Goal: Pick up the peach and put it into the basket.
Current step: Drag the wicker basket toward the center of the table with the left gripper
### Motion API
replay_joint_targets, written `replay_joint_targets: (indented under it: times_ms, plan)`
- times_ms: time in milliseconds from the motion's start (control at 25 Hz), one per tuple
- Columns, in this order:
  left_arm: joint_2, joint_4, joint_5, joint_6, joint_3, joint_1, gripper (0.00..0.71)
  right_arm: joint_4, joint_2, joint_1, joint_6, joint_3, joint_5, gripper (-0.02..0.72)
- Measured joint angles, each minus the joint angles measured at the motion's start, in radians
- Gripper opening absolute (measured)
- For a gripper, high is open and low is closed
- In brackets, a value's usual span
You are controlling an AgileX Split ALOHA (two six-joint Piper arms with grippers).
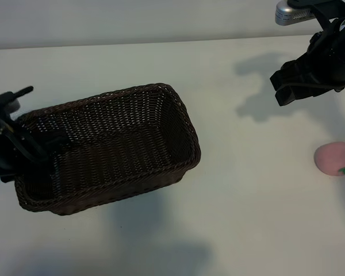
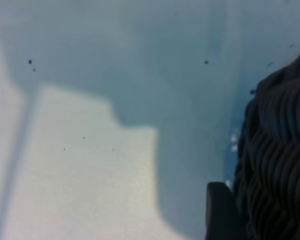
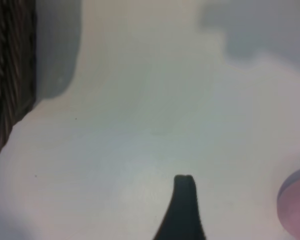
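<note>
White table (image 1: 247,218) carries the wicker basket (image 1: 178,123) and the peach (image 1: 334,158). Left gripper (image 1: 23,141) grips the basket's rim; right gripper (image 1: 290,86) hangs open above.

table (image 2: 90,190) – pale, shadowed | basket (image 2: 277,155) wall – one tool finger (image 2: 219,212) just beside

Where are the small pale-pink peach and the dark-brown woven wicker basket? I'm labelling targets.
Small pale-pink peach (image 1: 334,157): exterior view, middle of its rounded top.
Dark-brown woven wicker basket (image 1: 187,129): exterior view, braided rim at its right end.
</note>
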Motion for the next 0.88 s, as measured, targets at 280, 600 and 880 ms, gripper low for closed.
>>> replay_joint_targets:
  times_ms: [280,600,880]
  plan:
    - [-0.034,-0.096,-0.005,0.074,0.0,0.0,0.397,0.0,0.0,0.0,0.0,0.0,0.0,0.595]
    - [-0.036,-0.341,-0.048,0.283,0.0,0.0,0.332,0.0,0.0,0.0,0.0,0.0,0.0,0.595]
    - [-0.036,-0.5,-0.055,0.451,0.001,0.0,0.332,0.0,0.0,0.0,0.0,0.0,0.0,0.595]
